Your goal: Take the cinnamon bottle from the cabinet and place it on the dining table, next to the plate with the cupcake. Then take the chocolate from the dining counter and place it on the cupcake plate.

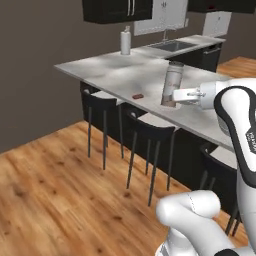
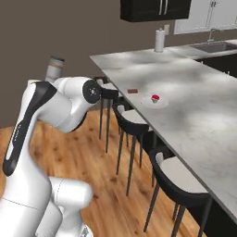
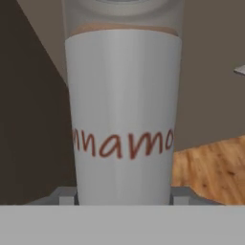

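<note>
While the fingers [image 3: 123, 195] hug the tall tan cinnamon bottle [image 1: 172, 84] low on both sides, it stays upright | bottle hangs beside the grey marbled tabletop [image 2: 194, 92] | next: small white plate [image 2: 161, 103]

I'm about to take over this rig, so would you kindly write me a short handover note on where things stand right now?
Gripper: shut on the cinnamon bottle, held upright in the air, near the dining table.
On the table: the cupcake on its plate; the chocolate lies apart from the plate, toward the table's edge.
Done: bottle taken out of the cabinet.
Left: set the bottle beside the plate, then move the chocolate onto the plate.
</note>
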